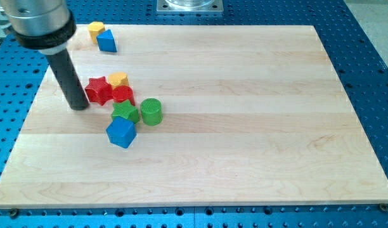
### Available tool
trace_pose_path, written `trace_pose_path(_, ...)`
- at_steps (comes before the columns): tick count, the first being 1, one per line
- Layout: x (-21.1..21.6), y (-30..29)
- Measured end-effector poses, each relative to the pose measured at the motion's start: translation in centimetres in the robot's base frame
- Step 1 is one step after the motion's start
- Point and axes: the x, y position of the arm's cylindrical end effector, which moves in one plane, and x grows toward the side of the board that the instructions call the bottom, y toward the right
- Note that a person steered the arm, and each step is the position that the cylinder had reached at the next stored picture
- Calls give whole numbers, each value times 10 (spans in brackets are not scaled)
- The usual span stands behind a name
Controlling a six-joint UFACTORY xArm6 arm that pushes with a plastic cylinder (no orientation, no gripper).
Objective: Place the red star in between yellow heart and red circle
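Left of red star (98, 90) my tip (79, 106), yellow heart (118, 80), red circle (123, 95) touching, no fingers fitted.

My tip (79, 106) rests on the table (245, 126) toward its left edge, just left of the red star (98, 90), which touches the yellow heart (118, 80) behind it to the right and the red circle (123, 95) directly to its right. Nearer the bottom edge, the green star (125, 112) sits just below the red circle with the green cylinder (151, 111) beside it on the right and the blue cube (122, 132) just below it. At the top-left corner, well apart from these, a yellow block (96, 29) touches a blue block (106, 41) lying just below and to its right.
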Motion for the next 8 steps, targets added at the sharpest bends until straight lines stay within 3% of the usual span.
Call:
trace_pose_path(2,-34,133)
trace_pose_path(3,-44,103)
trace_pose_path(5,-59,110)
trace_pose_path(6,-86,104)
trace_pose_path(8,-169,191)
